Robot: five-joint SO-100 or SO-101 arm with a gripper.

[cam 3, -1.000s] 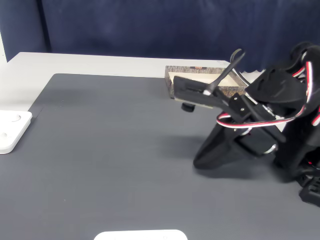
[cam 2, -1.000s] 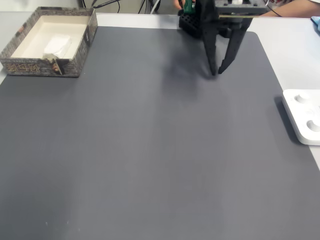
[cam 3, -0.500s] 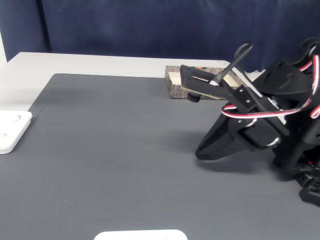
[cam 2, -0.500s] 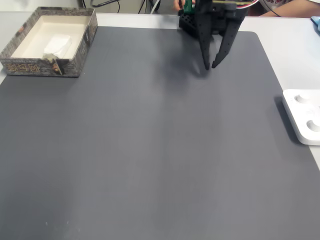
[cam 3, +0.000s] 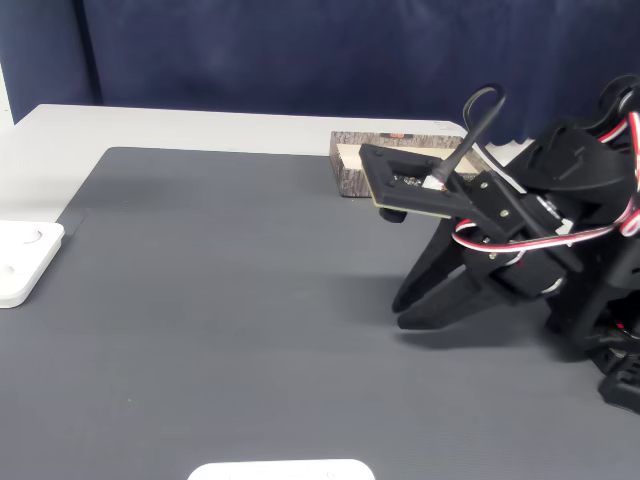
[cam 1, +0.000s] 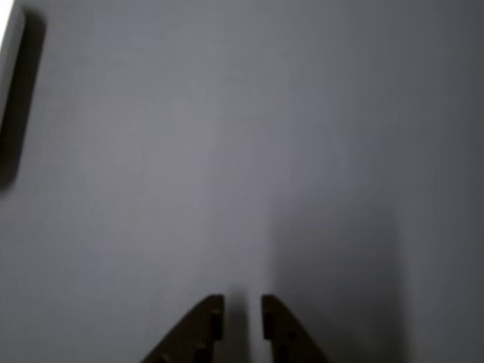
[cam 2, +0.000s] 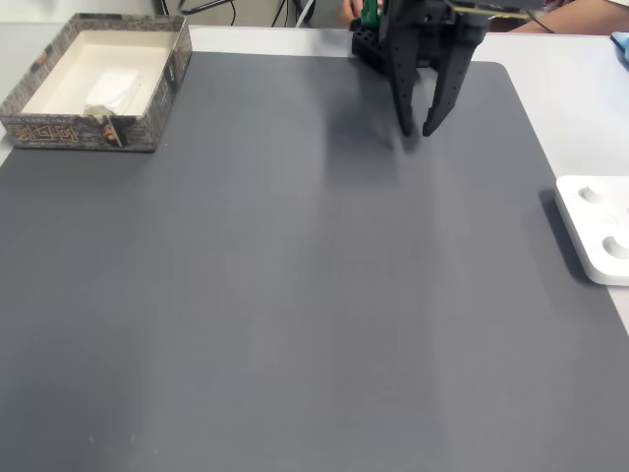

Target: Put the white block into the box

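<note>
Since the white block (cam 2: 113, 88) already lies inside the box (cam 2: 98, 133), the task looks finished to me, and the step in hand is, I judge, only to bring the arm to rest without disturbing anything. Nearest in a fixed view is the wide grey mat (cam 2: 295, 295) on the desk (cam 2: 570, 88), bare in front, and at its right edge lies a white slab (cam 2: 595, 226) with round dimples, well apart from the arm. Further back, the tool (cam 2: 418, 132) hangs with its tips pointing down, just above the mat and close to the arm's base. Its jaws are only narrowly parted and hold nothing, which the other view confirms, where the tool (cam 1: 240, 302) shows a thin gap over plain grey mat. In a fixed view from the side, the tool (cam 3: 400, 313) hovers low above the mat, with the box (cam 3: 345, 180) behind it. At the far left corner in a fixed view stands the box, and the block rests on its floor, inside the walls. To do this step well, the arm should fold back slowly, keep its tips lifted from the mat so that they do not scrape it, and stay away from the box, because a push against its wall could shift it.
</note>
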